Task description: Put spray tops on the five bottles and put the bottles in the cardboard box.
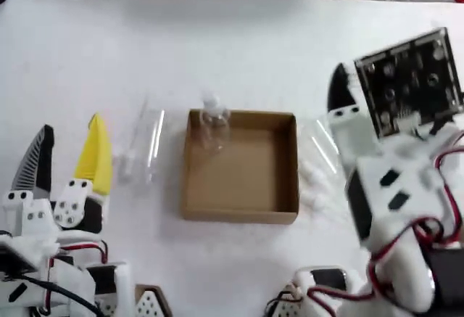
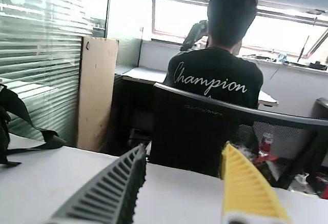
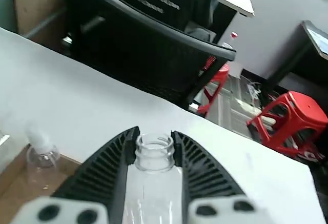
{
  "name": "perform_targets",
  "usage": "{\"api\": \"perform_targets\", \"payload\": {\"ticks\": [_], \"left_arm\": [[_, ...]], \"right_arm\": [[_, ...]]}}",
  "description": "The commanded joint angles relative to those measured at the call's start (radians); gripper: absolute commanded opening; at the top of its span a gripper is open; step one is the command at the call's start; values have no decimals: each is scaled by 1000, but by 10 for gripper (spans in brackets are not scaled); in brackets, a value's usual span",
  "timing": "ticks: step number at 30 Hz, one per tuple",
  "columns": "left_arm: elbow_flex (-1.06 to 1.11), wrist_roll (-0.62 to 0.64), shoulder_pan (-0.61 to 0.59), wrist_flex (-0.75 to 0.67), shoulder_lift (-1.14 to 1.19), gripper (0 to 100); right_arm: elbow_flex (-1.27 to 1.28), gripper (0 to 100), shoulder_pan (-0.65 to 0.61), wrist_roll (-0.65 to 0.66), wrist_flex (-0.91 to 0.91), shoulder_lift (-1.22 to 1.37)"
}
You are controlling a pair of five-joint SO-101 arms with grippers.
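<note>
Right hand (image 3: 154, 135) is gripping an uncapped bottle (image 3: 154, 183) by its neck; left hand (image 1: 69, 125) is gaping wide at lower left, apart from the cardboard box (image 1: 239, 214)'s left edge.

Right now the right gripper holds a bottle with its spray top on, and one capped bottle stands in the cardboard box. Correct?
No. The right wrist view shows the held bottle in the right gripper with an open neck, no spray top. One capped bottle does stand in the cardboard box.
</note>
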Motion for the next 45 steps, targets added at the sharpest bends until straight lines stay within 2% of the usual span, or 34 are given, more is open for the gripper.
{"api": "perform_targets", "payload": {"ticks": [1, 7, 13, 15, 18, 22, 26, 31, 35, 39, 42, 45], "left_arm": [[-61, 92, 124, 3, -5, 194], [-60, 34, 455, 3, -5, 191], [-61, 41, 615, -17, -5, 192], [-57, 86, 702, -12, -5, 189], [-17, 232, 831, -32, -5, 192], [80, 229, 926, -68, -5, 192], [195, 226, 952, -118, -7, 227], [199, 233, 957, -72, -7, 426], [230, 255, 951, -69, -7, 408], [241, 290, 912, -69, -7, 404], [238, 305, 835, -69, -7, 404], [239, 304, 817, -69, -7, 404]], "right_arm": [[0, 16, -101, -72, -36, -4], [2, 16, -225, -201, -87, -7], [3, 16, -271, -232, -182, -39], [9, 16, -271, -232, -214, -44], [12, 16, -272, -238, -219, -31], [97, 16, -280, -239, -242, -38], [193, 16, -280, -239, -257, -38], [334, 16, -283, -250, -394, -39], [425, 16, -363, -348, -470, -39], [474, 16, -453, -351, -461, -50], [512, 16, -463, -351, -464, -105], [539, 16, -476, -359, -464, -176]]}}
